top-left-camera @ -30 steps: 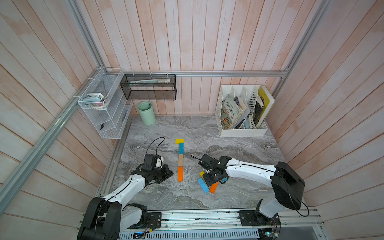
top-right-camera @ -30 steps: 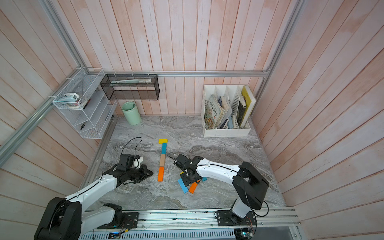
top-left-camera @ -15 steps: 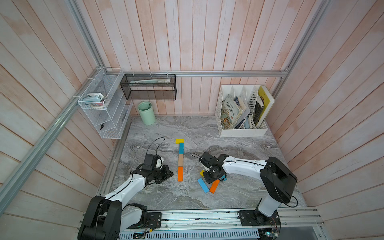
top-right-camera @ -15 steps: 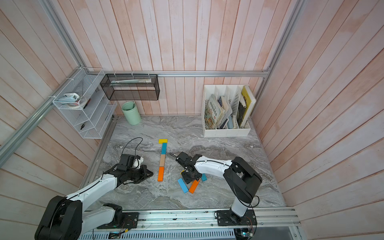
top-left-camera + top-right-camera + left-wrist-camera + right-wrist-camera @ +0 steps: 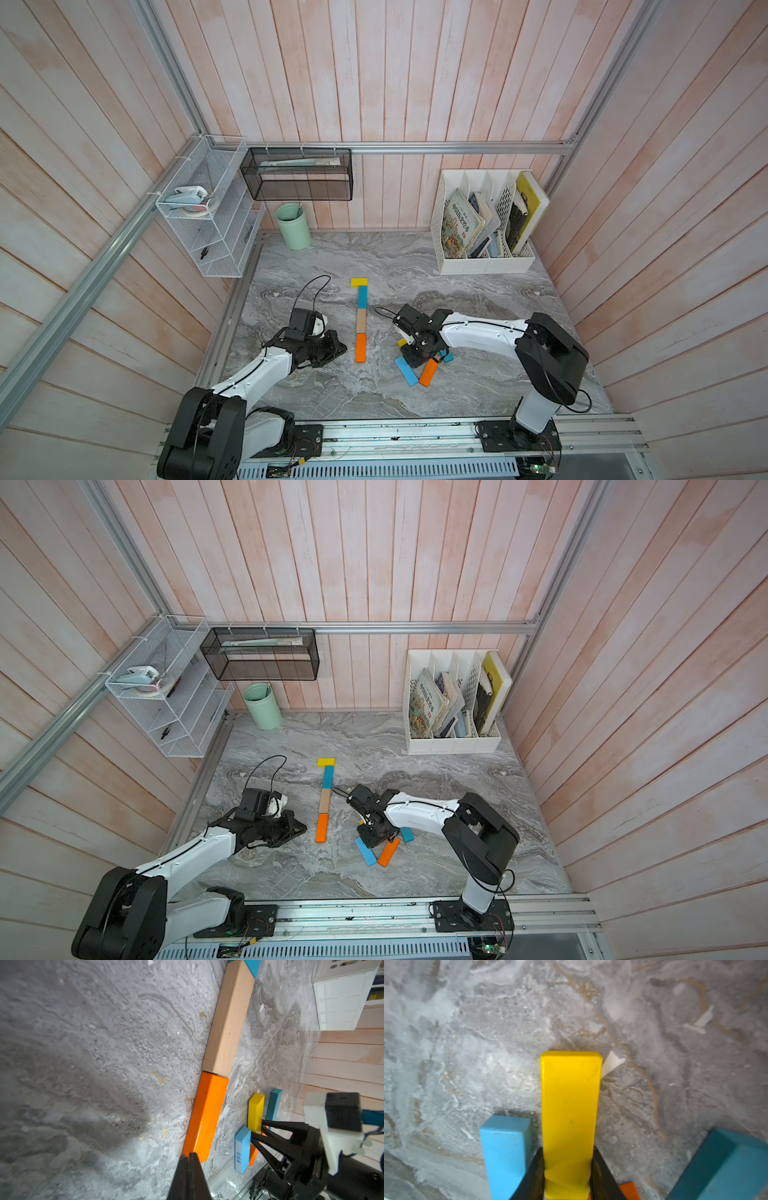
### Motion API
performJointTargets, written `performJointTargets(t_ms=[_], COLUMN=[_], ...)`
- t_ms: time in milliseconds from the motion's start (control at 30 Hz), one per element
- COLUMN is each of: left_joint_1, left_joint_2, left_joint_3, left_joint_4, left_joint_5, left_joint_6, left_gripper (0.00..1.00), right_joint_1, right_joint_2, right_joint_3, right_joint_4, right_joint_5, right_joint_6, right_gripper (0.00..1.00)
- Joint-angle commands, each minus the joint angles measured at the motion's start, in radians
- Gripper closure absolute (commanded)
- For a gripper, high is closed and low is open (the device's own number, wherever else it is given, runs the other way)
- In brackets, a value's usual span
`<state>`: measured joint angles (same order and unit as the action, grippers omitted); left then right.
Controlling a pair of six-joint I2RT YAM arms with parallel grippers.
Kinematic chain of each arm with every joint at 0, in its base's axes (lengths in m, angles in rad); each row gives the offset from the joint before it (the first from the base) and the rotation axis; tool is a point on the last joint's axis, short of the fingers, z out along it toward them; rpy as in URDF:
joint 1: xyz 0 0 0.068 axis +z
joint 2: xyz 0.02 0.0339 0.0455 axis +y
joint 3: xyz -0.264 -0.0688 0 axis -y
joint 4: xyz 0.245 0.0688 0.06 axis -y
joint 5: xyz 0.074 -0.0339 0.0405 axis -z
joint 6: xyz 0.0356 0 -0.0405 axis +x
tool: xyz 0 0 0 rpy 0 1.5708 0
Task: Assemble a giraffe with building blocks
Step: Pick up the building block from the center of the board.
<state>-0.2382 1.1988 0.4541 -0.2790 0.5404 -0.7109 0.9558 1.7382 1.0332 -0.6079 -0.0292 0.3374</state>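
The yellow block [image 5: 570, 1095] is clamped across its width by the right end effector [image 5: 566, 1150] — long axis pointing straight out from it. The neck's orange block [image 5: 360, 347] lies near, toward the left end effector [image 5: 190, 1156], which is pressed together, empty, at that block's end.

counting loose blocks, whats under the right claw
A yellow block sits between the right claw's jaws, a light blue block beside it, an orange block partly beneath. In a top view the claw hides most of the yellow block.
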Motion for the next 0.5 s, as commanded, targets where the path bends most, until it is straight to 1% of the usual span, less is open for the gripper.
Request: performJointTargets(t_ms=[0,267,467], left_joint_1=[0.002,0.003,0.009], left_joint_2=[-0.007,-0.019,0.001], left_joint_3=[-0.002,-0.005,0.017], left_joint_4=[0.018,0.009,-0.008], left_joint_5=[0.003,0.000,-0.019], left_joint_6=[0.002,0.007,0.033], left_gripper=[1.00,1.00,1.00], right_joint_1=[0.056,0.139,0.165], right_joint_2=[0.003,0.037,-0.015], right_joint_3=[0.021,0.039,0.050], right_joint_4=[-0.054,-0.109,-0.053], right_joint_5=[-0.025,0.039,0.077], right_joint_6=[-0.027,-0.078,-0.173], right_gripper=[0.74,0.74,0.74])
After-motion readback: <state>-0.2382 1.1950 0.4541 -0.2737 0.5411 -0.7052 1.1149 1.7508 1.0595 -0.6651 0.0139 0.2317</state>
